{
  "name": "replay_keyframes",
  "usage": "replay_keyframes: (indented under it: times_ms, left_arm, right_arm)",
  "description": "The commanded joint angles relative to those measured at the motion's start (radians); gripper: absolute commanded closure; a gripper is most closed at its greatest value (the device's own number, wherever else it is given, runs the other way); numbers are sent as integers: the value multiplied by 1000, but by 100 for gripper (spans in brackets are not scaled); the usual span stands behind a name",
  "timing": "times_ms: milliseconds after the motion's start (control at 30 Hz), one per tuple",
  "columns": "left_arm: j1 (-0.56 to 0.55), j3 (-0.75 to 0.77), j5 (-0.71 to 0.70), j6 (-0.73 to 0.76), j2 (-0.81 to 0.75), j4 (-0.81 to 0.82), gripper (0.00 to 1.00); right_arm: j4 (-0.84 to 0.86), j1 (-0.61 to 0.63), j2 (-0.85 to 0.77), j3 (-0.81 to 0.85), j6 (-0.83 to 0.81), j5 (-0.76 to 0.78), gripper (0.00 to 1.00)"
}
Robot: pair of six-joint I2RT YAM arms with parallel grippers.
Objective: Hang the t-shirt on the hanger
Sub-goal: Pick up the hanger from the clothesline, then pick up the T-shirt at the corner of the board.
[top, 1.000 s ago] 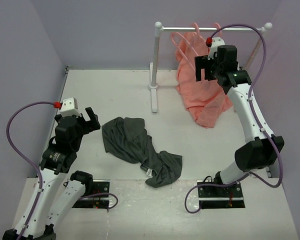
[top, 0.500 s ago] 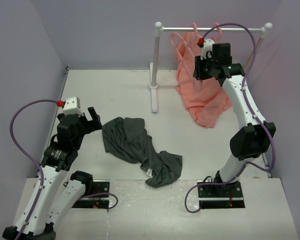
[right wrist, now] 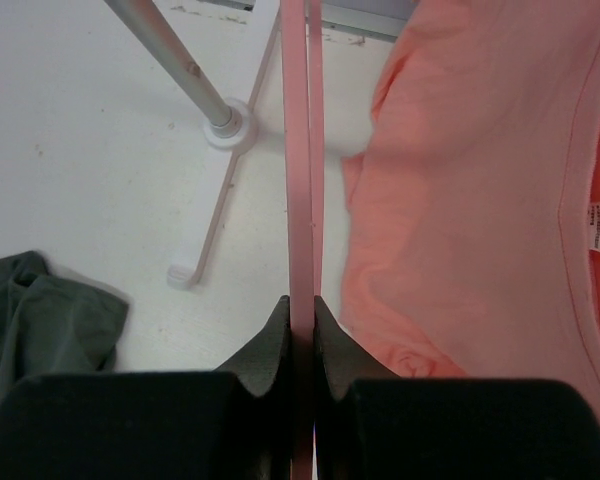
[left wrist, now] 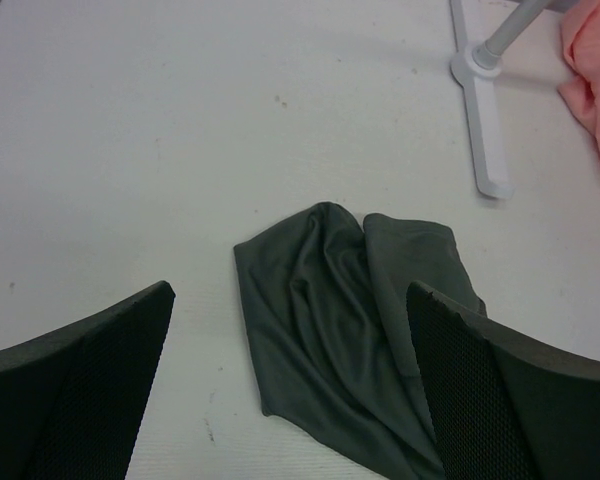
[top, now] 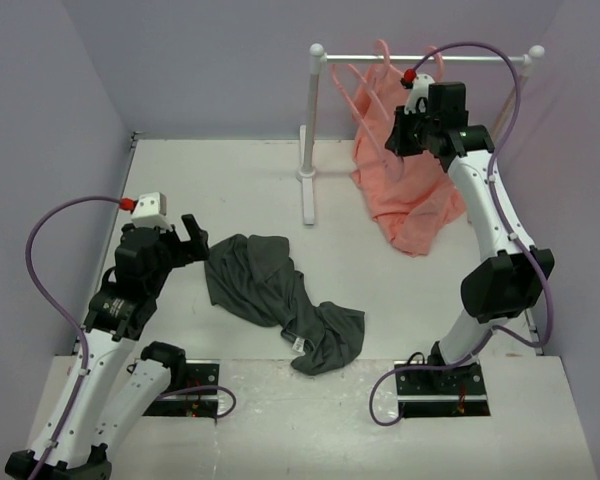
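t-shirt (top: 280,300) on table (top: 230,190), front-left | hanger (right wrist: 301,150) at rail (top: 420,58), back-right

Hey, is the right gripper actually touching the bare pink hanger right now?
Touching. In the right wrist view, the right gripper has its fingers pressed against both sides of the hanger, with no gap showing.

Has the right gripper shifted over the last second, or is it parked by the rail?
Yes. The right gripper has shifted slightly left, close to the white rail. It is shut on the hanger.
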Motion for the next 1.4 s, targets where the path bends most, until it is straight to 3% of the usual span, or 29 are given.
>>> replay_keyframes:
  times_ms: [0,233,367,433,533,600,667,733,800,900,967,1133,1367]
  left_arm:
    - [-6,14,113,36,11,43,0]
    - [-7,47,410,-17,78,48,0]
    - [-46,-3,479,-77,107,106,0]
    - [-131,-23,443,-106,129,113,0]
    - [-313,-32,214,-157,199,111,0]
    - [-542,-24,7,-227,291,88,0]
    - [-740,2,-102,-314,360,50,0]
    - [-857,9,-241,-397,445,-30,1]
    - [-954,2,-302,-473,490,-71,5]
    - [-1078,-6,-345,-595,559,-127,19]
    - [-1107,-8,-364,-631,596,-158,29]
    - [-1120,-58,-325,-556,665,19,36]
    - [-1103,-91,-431,-546,706,67,52]
  right_arm:
    - [33,0,-90,52,44,-20,100]
    - [-39,0,-170,-30,84,48,100]
    - [-33,4,-342,-242,143,-4,100]
    - [-8,9,-457,-397,171,1,100]
    - [20,13,-618,-542,193,56,100]
    - [-1,13,-717,-585,207,85,100]
    - [-40,14,-814,-606,208,69,100]
    - [-61,14,-888,-620,208,13,100]
    - [-76,15,-958,-639,205,-47,100]
    - [-104,16,-1050,-662,202,-60,100]
    - [-105,16,-1080,-675,202,-61,100]
    - [-87,16,-1100,-709,207,-127,100]
    - [-74,16,-1122,-729,216,-199,100]
